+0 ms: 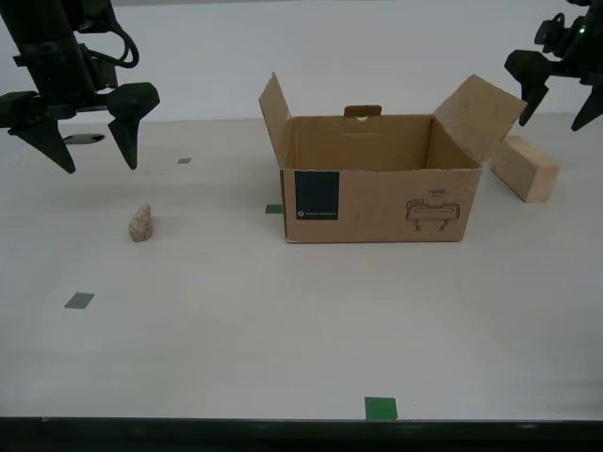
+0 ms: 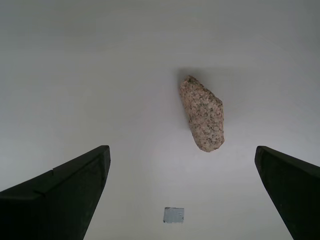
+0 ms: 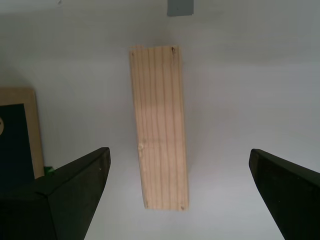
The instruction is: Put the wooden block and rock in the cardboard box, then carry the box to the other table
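My second gripper (image 1: 87, 160) hangs wide open above the desk (image 1: 236, 330) at the exterior view's left, holding nothing, fingers (image 2: 60, 200) well clear of the rock (image 2: 203, 114), which lies on the desk below and between them. My first gripper (image 1: 558, 115) is also spread wide and empty at the exterior view's upper right, hovering over the wooden block (image 3: 159, 127), no contact. Block lies flat on the desk just beside the cardboard box (image 1: 377, 202), near its right flap in the exterior view, partly hidden behind that flap. Box stands upright mid-desk, flaps up, inside looks empty from this angle though the floor is mostly hidden by the front wall. Blue label and small drawing on its front. Rock (image 1: 140, 223) sits well apart from the box toward the exterior view's left. Small green and grey squares (image 1: 381, 408) dot the desk. First gripper is cut off by the frame edge in the exterior view; both arms mostly out of frame.
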